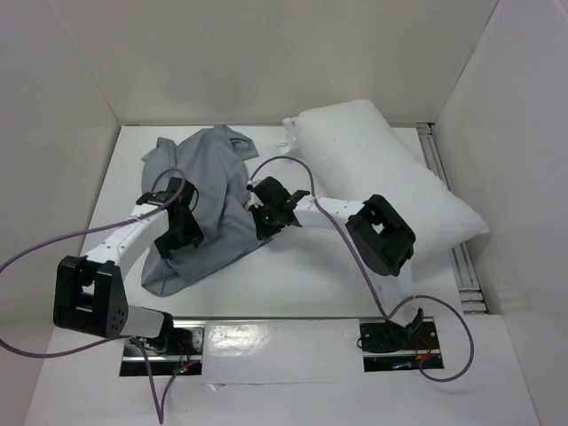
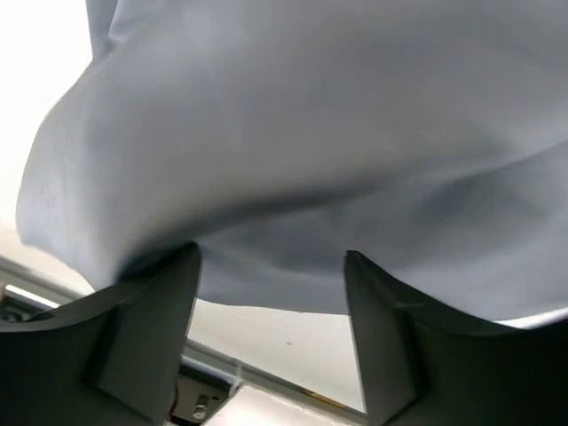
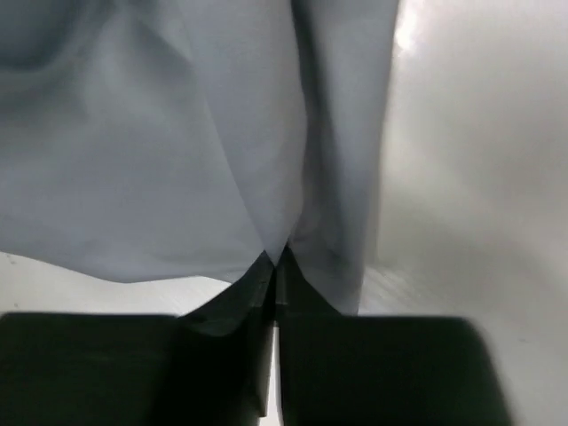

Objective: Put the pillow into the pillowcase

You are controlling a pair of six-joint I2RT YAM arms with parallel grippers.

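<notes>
Top external view: the pillowcase (image 1: 209,191) is lying crumpled on the white table (image 1: 293,284), spreading from the centre toward 10 o'clock. Its far edge is bunching near the back wall and its near hem is reaching toward 7 o'clock. The pillow (image 1: 373,169) is lying outside it, just beside it, running diagonally from 12 toward 4 o'clock. Its low corner is overhanging the metal rail (image 1: 469,280) by the right wall.

The right gripper (image 1: 264,213) is sitting at the cloth's 3 o'clock edge, between cloth and pillow. In the right wrist view its fingers (image 3: 231,311) are pressing together on a fold of the grey fabric. The left gripper (image 1: 177,232) is sitting over the cloth's 8 o'clock part. In the left wrist view its fingers (image 2: 151,328) are standing apart, with cloth lying beyond their tips.

Bare table is showing at 9 o'clock and along a strip at 6 o'clock, in front of the arm bases. A small white tab (image 1: 288,144) at the pillow's far corner is too small to read.
</notes>
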